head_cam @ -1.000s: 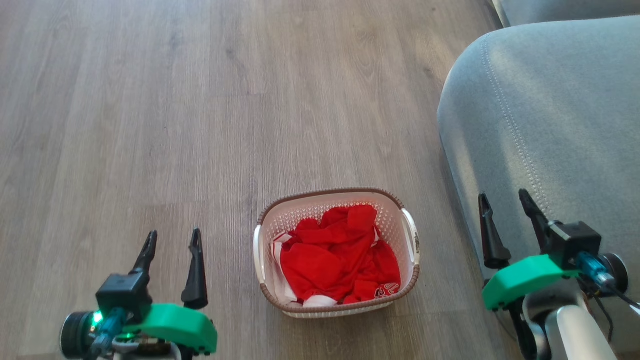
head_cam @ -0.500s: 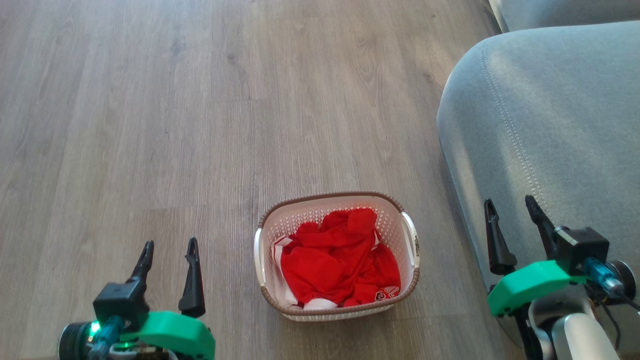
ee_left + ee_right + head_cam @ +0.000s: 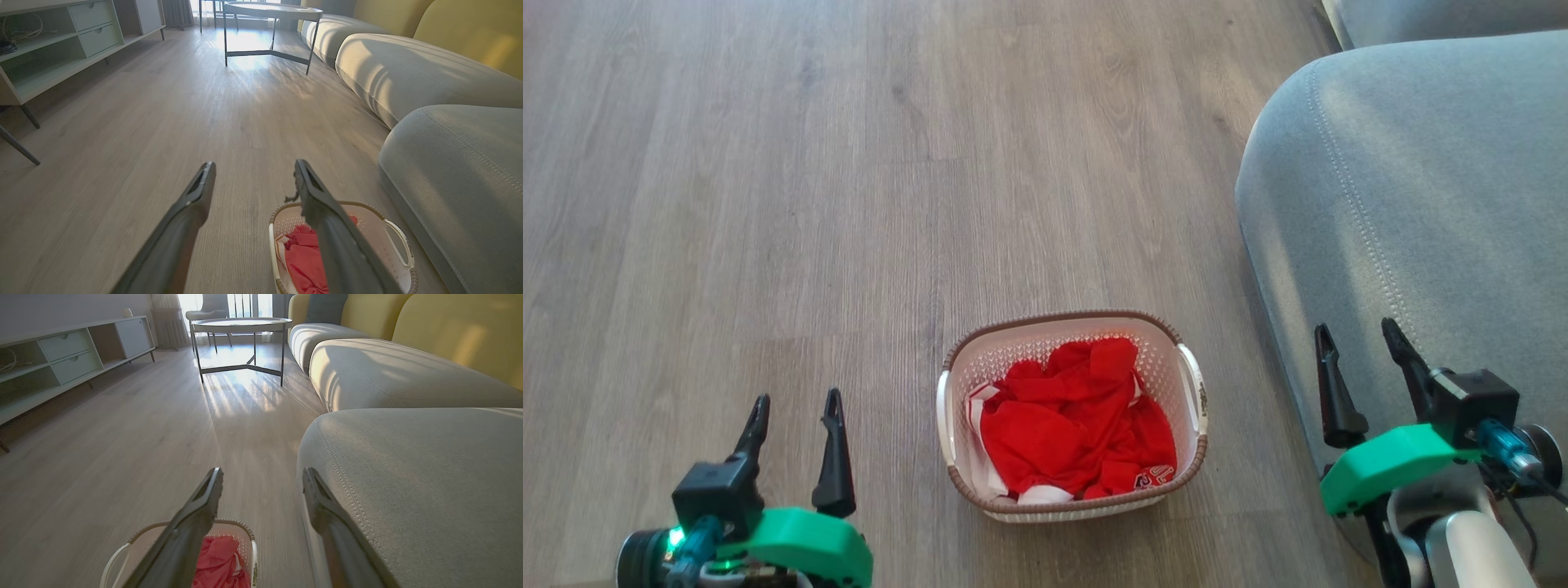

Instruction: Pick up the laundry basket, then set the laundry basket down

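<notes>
The laundry basket, cream-white and perforated with a brown rim and white side handles, stands on the wood floor and holds crumpled red clothes. My left gripper hovers open to the basket's left, well apart from it. To the basket's right, in front of the sofa, my right gripper is also open and empty. In the left wrist view the basket lies low and to the right of the open left gripper. In the right wrist view the basket sits below and left of the open right gripper.
A grey sofa runs close along the basket's right side. Farther off stand a round metal-legged coffee table and a low cabinet along the left wall. Open wood floor stretches ahead and to the left.
Both grippers have drawn slightly back toward the bottom of the head view, the left one more. The basket stays in place, and both grippers remain open.
</notes>
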